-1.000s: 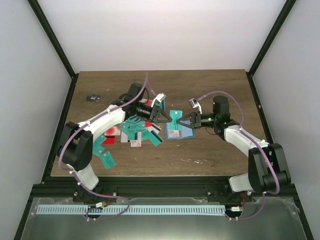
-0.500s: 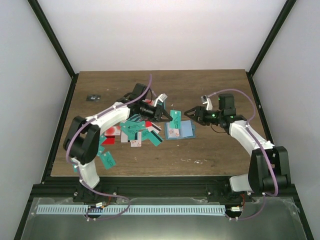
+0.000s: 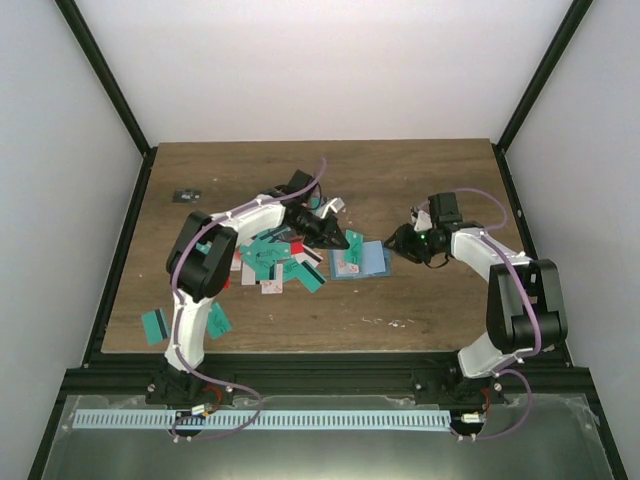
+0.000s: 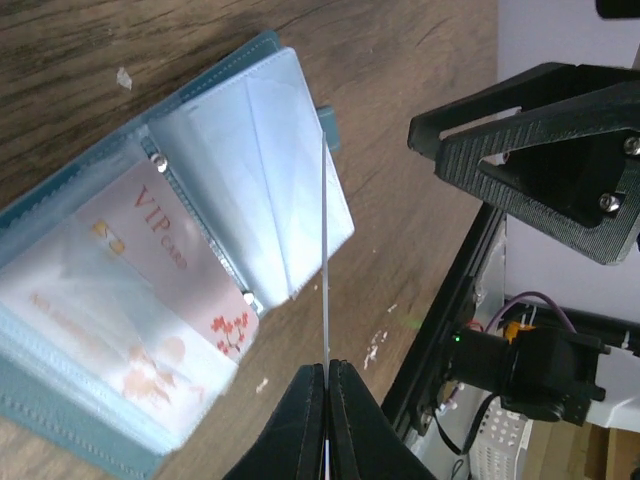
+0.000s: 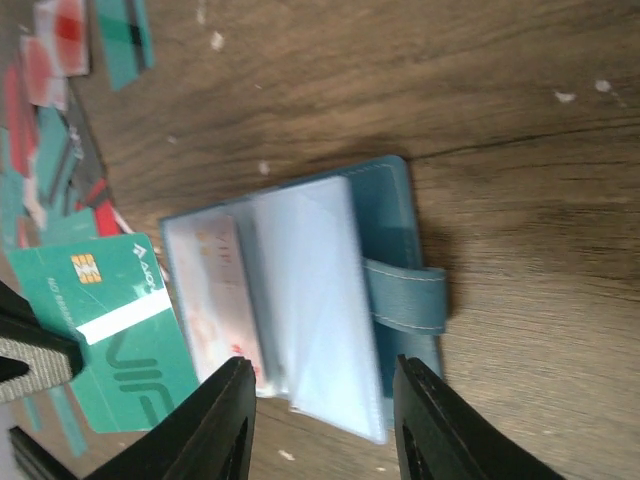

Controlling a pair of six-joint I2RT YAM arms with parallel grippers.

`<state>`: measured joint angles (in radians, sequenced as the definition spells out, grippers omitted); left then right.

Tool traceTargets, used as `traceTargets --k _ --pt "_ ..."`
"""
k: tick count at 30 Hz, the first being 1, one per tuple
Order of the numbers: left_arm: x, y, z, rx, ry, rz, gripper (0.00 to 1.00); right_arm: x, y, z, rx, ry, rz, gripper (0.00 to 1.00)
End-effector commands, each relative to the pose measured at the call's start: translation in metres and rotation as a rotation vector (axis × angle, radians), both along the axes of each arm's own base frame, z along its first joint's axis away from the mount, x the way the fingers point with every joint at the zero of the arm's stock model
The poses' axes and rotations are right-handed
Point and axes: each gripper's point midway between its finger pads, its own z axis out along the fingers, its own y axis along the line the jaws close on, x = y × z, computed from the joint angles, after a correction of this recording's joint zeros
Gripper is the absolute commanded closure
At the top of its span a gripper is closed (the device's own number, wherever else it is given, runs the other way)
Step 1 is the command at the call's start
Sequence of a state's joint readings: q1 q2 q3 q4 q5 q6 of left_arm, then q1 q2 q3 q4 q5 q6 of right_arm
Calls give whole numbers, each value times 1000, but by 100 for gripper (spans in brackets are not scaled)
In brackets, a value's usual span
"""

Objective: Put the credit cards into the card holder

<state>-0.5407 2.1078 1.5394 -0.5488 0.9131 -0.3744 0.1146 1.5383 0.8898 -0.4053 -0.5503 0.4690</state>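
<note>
Centrally, left gripper (image 4: 327, 372) clamps a thin teal plastic card (image 5: 125, 330) edge-on; right gripper (image 5: 320, 370) hovers, spread apart, above the open blue-teal card holder (image 5: 390, 210).

On the table (image 3: 430, 180), at nine o'clock from the card holder (image 3: 366, 260), heaped credit cards (image 3: 268, 262); at three o'clock, the right gripper (image 3: 402, 243).

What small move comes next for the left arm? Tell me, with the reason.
Probably ease the left gripper forward so its teal card meets the mouth of a free clear sleeve. The gripper is shut on the card, the card holder lies open with one sleeve already filled, and this card is in none yet. The right gripper hangs open above.
</note>
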Motion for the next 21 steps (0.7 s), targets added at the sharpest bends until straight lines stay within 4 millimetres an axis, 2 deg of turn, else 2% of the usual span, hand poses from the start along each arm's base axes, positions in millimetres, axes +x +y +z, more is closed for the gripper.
traceTargets --k 1,9,21 --pt "-3 -12 -11 25 5 -48 96 11 -10 -4 -68 -5 -9 62" --pt "2 -15 -35 80 33 -36 96 0 -7 -29 -55 58 10 77" --pt "6 -22 -46 74 46 -35 96 -18 -1 -58 -20 128 40 88"
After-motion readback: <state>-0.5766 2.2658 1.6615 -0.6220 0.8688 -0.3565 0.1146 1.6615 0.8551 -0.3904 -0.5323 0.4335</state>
